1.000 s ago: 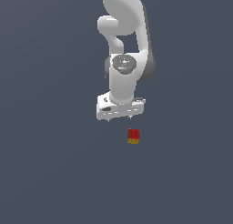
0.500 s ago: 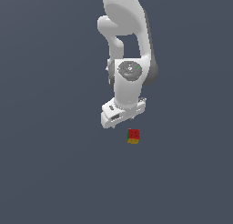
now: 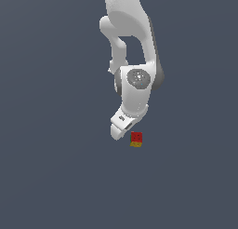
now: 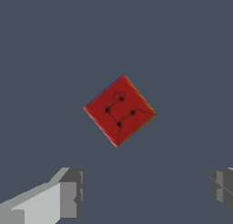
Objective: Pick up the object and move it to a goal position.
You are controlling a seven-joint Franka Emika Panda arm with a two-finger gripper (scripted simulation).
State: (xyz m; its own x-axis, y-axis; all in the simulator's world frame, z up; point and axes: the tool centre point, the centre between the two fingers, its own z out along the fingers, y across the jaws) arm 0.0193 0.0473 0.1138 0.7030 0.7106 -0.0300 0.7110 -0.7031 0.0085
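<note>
A plain, dark grey-blue surface [image 3: 51, 177] fills the background in both views.

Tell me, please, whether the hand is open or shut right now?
Open: in the wrist view the hand shows its two fingers set wide apart, nothing between them; the cube lies beyond.

Open grey floor [image 3: 56, 177] rings the cube [image 3: 136, 138] on every side; only the hand [image 4: 145, 191] itself hangs near

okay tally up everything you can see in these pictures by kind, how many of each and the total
Multicoloured cube (red top, yellow-orange side): 1
White robot arm with claw, fingers spread wide and empty: 1
Total: 2
</note>
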